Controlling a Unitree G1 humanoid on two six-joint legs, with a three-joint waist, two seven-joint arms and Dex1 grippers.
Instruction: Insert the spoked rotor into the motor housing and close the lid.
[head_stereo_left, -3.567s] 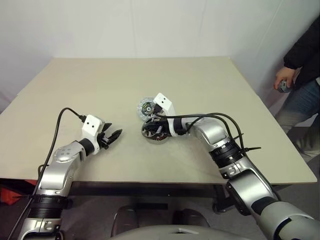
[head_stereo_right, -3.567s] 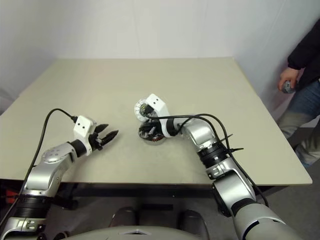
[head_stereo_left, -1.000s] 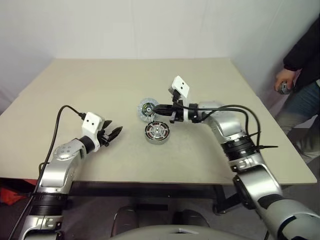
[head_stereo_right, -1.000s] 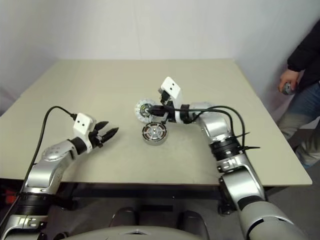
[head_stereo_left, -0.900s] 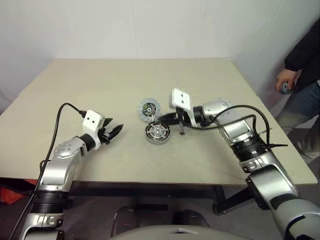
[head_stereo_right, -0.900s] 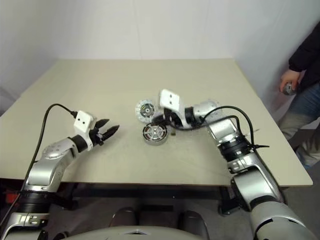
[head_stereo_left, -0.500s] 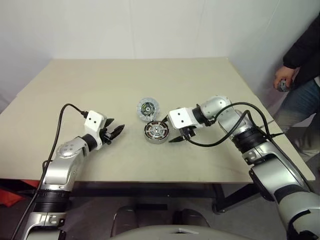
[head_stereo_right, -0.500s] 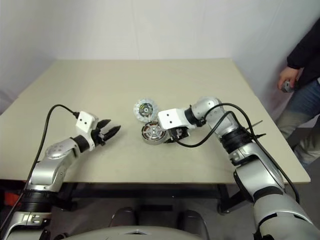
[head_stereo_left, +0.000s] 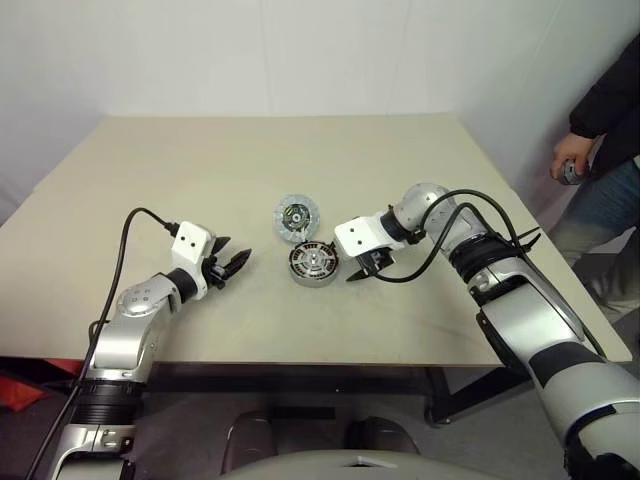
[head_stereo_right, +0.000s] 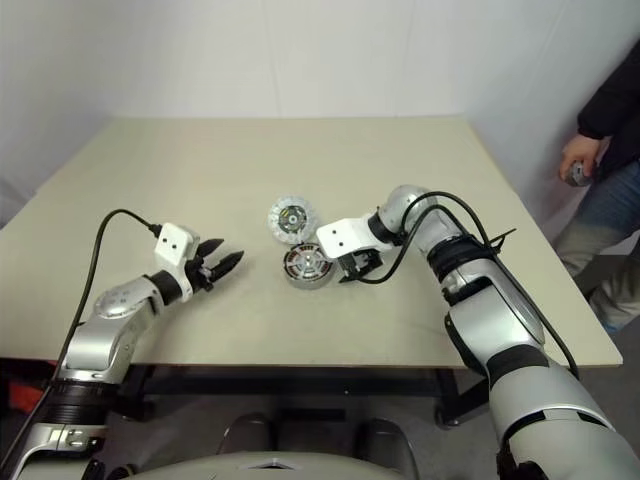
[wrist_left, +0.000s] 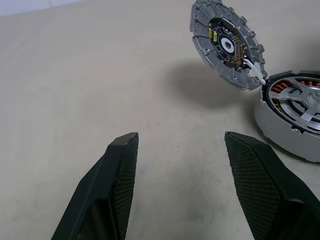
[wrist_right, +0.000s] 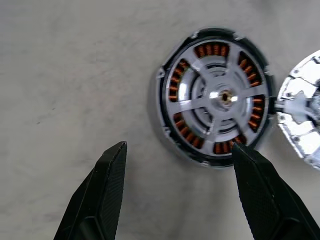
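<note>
Since a second ago your right gripper (head_stereo_left: 352, 270) has swung sideways from above the lid to over the tabletop just beside the motor housing (head_stereo_left: 313, 264), on its right, and its fingers have gone from pinched together to spread wide; the left gripper (head_stereo_left: 232, 264) has kept its place. You have one motor housing, one spoked rotor (wrist_right: 217, 96) and one lid (head_stereo_left: 296, 217) on the beige table (head_stereo_left: 200, 180), and two grippers over it. Look in the right wrist view: the rotor already sits inside the housing, its grey spokes crossing over the ring of copper-brown windings, with the bright hub at the centre. Nothing else lies in the cup. The lid stands open, tilted up on the far side of the housing and joined to it at the rim by a small white tab; in the left wrist view you can see its inner face, a dark centre with small parts ringed by silvery-white metal. Your right gripper holds nothing, its two black fingers (wrist_right: 102, 195) standing far apart, with one fingertip at the near edge of the housing; whether it touches, you cannot tell. Your left gripper hangs well apart from the housing, on its left, pointing toward it; its fingers (wrist_left: 110, 192) are parted to a middling gap with only bare table between them. One person stands at the right edge of the table, a hand (head_stereo_left: 568, 164) closed around a small object.
</note>
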